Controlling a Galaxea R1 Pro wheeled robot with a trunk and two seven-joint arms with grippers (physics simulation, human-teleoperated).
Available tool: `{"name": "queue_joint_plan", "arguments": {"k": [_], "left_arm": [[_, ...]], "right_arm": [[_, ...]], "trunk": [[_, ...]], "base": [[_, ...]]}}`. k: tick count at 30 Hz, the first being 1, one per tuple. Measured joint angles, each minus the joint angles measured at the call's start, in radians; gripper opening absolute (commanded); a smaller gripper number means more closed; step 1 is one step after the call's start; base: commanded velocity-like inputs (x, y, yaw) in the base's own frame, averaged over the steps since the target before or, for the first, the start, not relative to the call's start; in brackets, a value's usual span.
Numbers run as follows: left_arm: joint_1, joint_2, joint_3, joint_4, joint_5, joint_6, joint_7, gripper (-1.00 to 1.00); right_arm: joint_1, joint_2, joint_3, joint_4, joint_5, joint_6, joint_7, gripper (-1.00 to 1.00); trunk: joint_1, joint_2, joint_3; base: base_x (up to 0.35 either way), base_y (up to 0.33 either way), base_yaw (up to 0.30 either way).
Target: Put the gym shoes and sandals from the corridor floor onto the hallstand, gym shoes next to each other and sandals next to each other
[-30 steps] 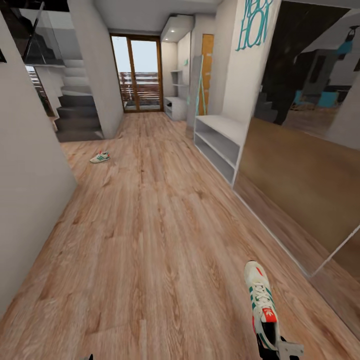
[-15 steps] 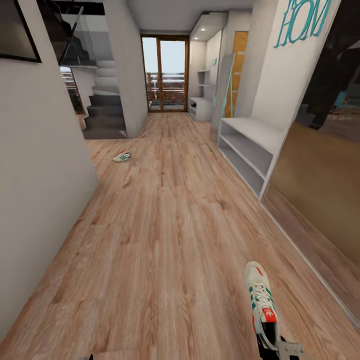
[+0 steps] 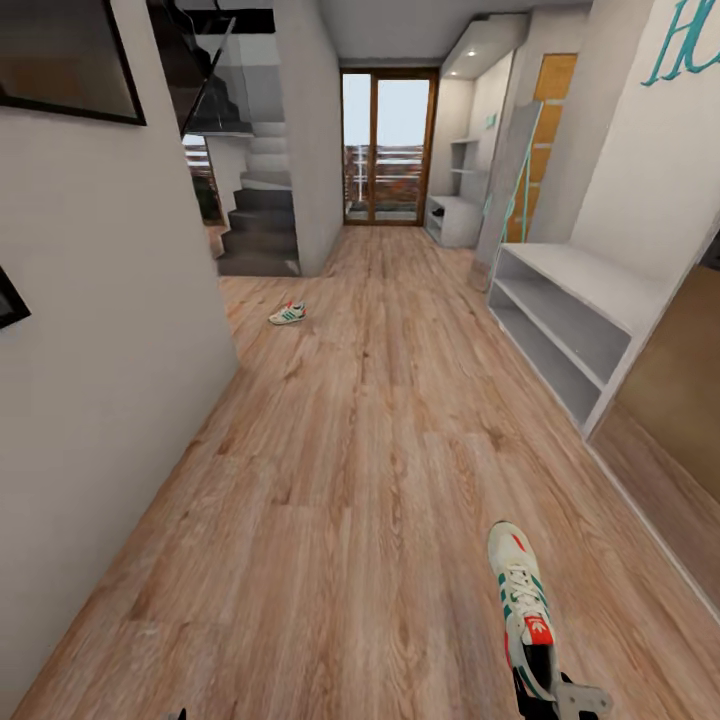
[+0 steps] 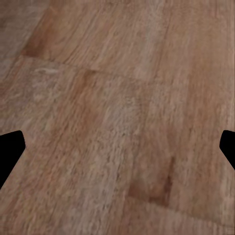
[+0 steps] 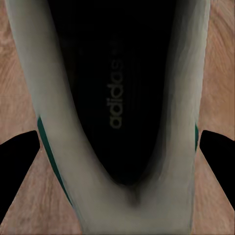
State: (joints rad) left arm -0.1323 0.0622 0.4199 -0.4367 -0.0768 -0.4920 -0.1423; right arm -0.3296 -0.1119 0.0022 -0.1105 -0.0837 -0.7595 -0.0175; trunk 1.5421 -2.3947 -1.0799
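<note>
My right gripper point(image 3: 558, 698) is shut on the heel of one white gym shoe point(image 3: 521, 603), whose toe points away from me low in the head view. The right wrist view looks into that gym shoe's dark inside point(image 5: 115, 93), with the right gripper point(image 5: 117, 156) closed on either side of it. The second gym shoe point(image 3: 287, 314) lies on the corridor floor point(image 3: 380, 430) far ahead, near the stairs. The pale hallstand point(image 3: 590, 283) stands along the right wall, its shelves bare. My left gripper point(image 4: 117, 149) hangs open over bare planks. The sandals are out of view.
A grey wall point(image 3: 90, 330) runs close on the left, and a staircase point(image 3: 255, 235) rises beyond it. A glass door point(image 3: 388, 150) ends the corridor, with a second white shelf unit point(image 3: 455, 218) near it. A brown reflective panel point(image 3: 675, 420) follows the hallstand on the right.
The camera has swung left, so the whole scene has slid to the right in the picture. The held gym shoe keeps its place in my right gripper.
</note>
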Motion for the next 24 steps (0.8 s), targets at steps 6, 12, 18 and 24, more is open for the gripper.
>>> {"name": "queue_joint_plan", "arguments": {"k": [6, 12, 18, 24], "left_arm": [[0.0, 0.0, 0.001, 0.0, 0.0, 0.0, 0.0, 1.0], [0.0, 0.0, 0.003, 0.0, 0.0, 0.0, 0.0, 1.0], [0.0, 0.0, 0.003, 0.002, -0.001, -0.001, 0.0, 1.0], [0.0, 0.0, 0.002, 0.003, -0.001, -0.001, 0.0, 1.0]], "right_arm": [[0.0, -0.001, 0.0, 0.0, 0.0, 0.0, 0.0, -1.0], [0.0, -0.002, -0.001, 0.001, -0.001, -0.003, 0.001, -1.0], [0.003, -0.005, -0.002, 0.001, -0.003, -0.019, 0.0, -1.0], [0.033, -0.004, -0.001, 0.001, -0.002, -0.11, 0.001, -1.0]], "trunk": [[0.0, 0.0, 0.0], [0.0, 0.0, 0.0], [0.0, 0.0, 0.0], [0.0, 0.0, 0.0]], "base": [[0.337, 0.0, 0.227], [0.337, 0.0, 0.04], [0.337, 0.0, 0.004], [0.337, 0.0, 0.0]]}}
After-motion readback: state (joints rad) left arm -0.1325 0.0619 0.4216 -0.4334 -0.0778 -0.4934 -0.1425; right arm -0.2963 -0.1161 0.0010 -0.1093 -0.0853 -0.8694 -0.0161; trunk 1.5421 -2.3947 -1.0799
